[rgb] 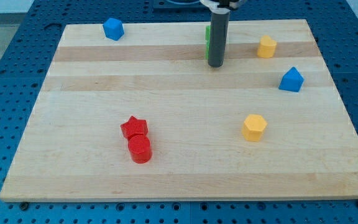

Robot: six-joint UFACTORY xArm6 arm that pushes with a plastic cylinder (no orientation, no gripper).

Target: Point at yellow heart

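Observation:
My tip [215, 65] rests on the wooden board [179, 168] near the view's top centre. A yellow block [266, 46] that looks heart-shaped lies to the right of the tip and slightly higher in the view, about a rod's width and a half-block gap apart from it. A second yellow block [253, 127], hexagon-like, lies lower right of the tip, well apart. A green block [207, 36] is mostly hidden behind the rod.
A blue block [112, 28] sits at the view's top left. Another blue block [291, 79], peaked on top, sits at the right. A red star [134, 127] touches a red cylinder [140, 149] at the lower left.

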